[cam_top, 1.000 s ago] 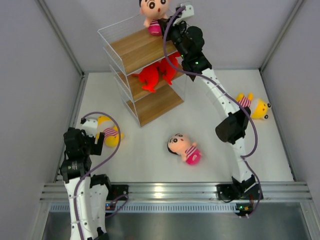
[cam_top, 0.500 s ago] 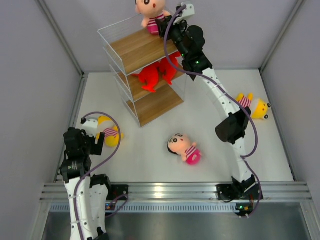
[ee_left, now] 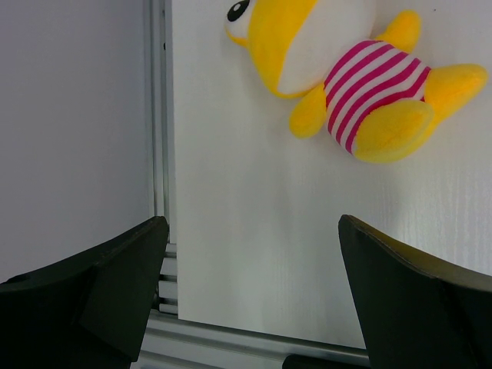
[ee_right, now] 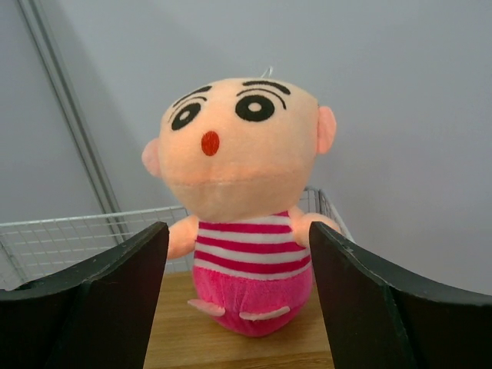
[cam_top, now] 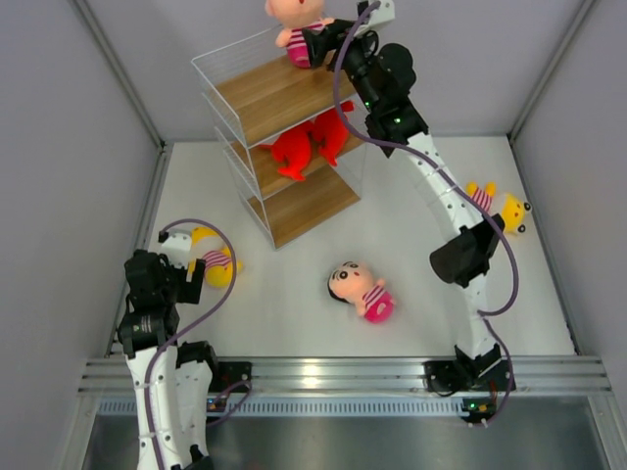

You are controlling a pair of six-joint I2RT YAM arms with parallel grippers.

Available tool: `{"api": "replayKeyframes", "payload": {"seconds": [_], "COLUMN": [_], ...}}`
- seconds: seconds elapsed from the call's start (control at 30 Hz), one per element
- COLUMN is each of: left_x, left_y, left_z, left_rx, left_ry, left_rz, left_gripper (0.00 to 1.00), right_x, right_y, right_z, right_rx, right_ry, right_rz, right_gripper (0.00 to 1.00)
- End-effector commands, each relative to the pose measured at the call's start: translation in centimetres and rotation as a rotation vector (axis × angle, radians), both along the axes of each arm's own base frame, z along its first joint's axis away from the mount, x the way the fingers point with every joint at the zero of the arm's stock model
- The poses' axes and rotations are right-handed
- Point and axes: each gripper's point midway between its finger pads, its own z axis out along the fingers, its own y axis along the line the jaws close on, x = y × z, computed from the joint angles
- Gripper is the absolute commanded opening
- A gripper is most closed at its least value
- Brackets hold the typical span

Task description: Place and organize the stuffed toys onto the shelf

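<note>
Right claw: open, fingers flanking the boy doll.
Shelf: top board carries that doll, upright between the fingers.
Left claw: wide open; yellow toy just ahead.

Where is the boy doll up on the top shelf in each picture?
Top external: boy doll at the top edge, on the top shelf board.
Left wrist: not in it.
Right wrist: boy doll in the centre, upright.
Shared landmark: the top shelf board under it.

Boy doll upright on wooden shelf, wire rim behind, gripper spread wide around it
</note>
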Motion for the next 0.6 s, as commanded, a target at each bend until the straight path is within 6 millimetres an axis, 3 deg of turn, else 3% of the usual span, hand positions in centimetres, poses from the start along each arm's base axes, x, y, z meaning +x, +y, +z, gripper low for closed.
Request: {"api": "replayKeyframes", "payload": {"seconds": [0.0, 0.17, 0.2, 0.23, 0.3, 0.33, 0.4, 0.43, 0.5, 0.53, 0.57], "left_x": [0.2, 0.1, 0.1, 0.1, 0.1, 0.1, 0.2, 0.2, 0.3, 0.3, 0.3], "left_y": [-0.1, 0.0, 0.1, 0.1, 0.2, 0.1, 0.1, 0.0, -0.1, -0.2, -0.2], "left_z": [0.1, 0.2, 0.3, 0.3, 0.3, 0.3, 0.3, 0.3, 0.4, 0.3, 0.2], "left_rx": [-0.009, -0.003, 0.000, 0.001, 0.005, 0.003, 0.001, -0.002, -0.004, -0.005, -0.003], "left_ry": [-0.014, -0.017, -0.019, -0.017, -0.016, -0.017, -0.017, -0.018, -0.020, -0.017, -0.012], "left_rz": [0.001, 0.005, 0.010, 0.011, 0.012, 0.010, 0.004, -0.001, -0.007, -0.009, -0.010], "left_gripper": [0.99, 0.99, 0.99, 0.99, 0.99, 0.99, 0.99, 0.99, 0.99, 0.99, 0.99], "right_x": [-3.0, -5.5, -5.9, -8.0, -9.7, -12.3, -14.6, -17.2, -19.5, -21.6, -22.6], "right_y": [-2.2, -3.4, -3.7, -4.7, -5.8, -7.2, -8.9, -10.1, -11.5, -12.8, -13.2], "right_z": [5.2, 7.5, 7.1, 8.7, 7.2, 7.2, 5.5, 3.2, -0.1, -4.1, -6.4], "right_rx": [0.041, 0.063, 0.047, 0.058, 0.013, -0.002, -0.032, -0.073, -0.128, -0.183, -0.213], "right_ry": [-0.096, -0.094, -0.055, -0.062, 0.039, 0.061, 0.133, 0.206, 0.305, 0.414, 0.468], "right_rz": [-0.005, 0.016, 0.016, 0.020, 0.001, -0.006, -0.045, -0.041, -0.037, -0.036, -0.021], "right_gripper": [0.74, 0.85, 0.93, 0.98, 0.99, 0.99, 0.99, 0.99, 0.99, 0.99, 0.99]}}
